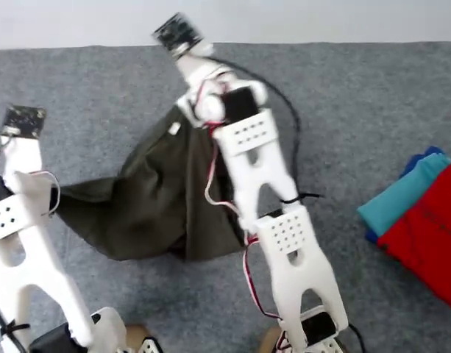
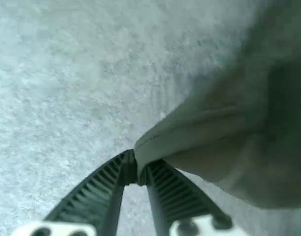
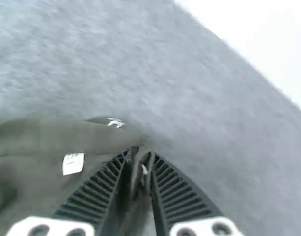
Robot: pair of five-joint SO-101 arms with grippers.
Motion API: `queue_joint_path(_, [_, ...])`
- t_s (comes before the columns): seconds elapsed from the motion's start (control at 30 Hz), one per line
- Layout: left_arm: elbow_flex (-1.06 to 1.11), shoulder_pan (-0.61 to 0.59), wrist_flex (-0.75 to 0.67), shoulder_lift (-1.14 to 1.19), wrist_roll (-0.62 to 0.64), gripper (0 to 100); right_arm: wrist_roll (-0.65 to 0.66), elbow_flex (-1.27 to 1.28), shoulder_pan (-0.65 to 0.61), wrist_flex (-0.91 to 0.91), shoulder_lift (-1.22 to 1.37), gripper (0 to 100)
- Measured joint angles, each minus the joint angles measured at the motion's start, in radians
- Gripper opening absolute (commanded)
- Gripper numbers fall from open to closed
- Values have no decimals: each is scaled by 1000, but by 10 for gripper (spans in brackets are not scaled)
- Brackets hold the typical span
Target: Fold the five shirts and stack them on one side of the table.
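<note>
Four shirts were seen on one grey table [image 1: 357, 95]: one dark olive shirt [image 1: 155, 198], one teal shirt [image 1: 402, 198], one blue shirt [image 1: 424, 156] and one red shirt [image 1: 431, 235]. There were two white arms, the left arm [image 1: 23, 243] and the right arm [image 1: 273, 198], and two grippers, the left gripper [image 2: 136, 167] and the right gripper [image 3: 139, 156].

Part of the olive shirt [image 1: 151, 198] is being covered by the right arm [image 1: 262, 184]. The red shirt [image 1: 431, 228] is being cut off by the picture's edge, and the blue shirt [image 1: 430, 153] is being largely hidden under the teal shirt [image 1: 402, 195]. The label [image 3: 73, 163] is being blurred beyond reading.
</note>
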Motion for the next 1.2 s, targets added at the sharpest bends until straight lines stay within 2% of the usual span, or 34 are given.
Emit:
queue_joint_path(0.27, [-247, 8, 0, 0, 140, 6, 0, 0, 126, 32, -195, 9])
queue_joint_path(0.43, [-434, 84, 0, 0, 196, 6, 0, -2, 192, 60, -305, 9])
queue_joint_path(0.7, [-726, 255, -40, 0, 201, 6, 0, -5, 245, 60, -479, 9])
queue_joint_path(0.93, [-898, 276, -178, 0, 201, 6, 0, -6, 258, 37, -606, 9])
queue_joint_path(1.2, [-1105, 313, -199, -8, 167, 6, 20, -15, 264, 17, -756, 9])
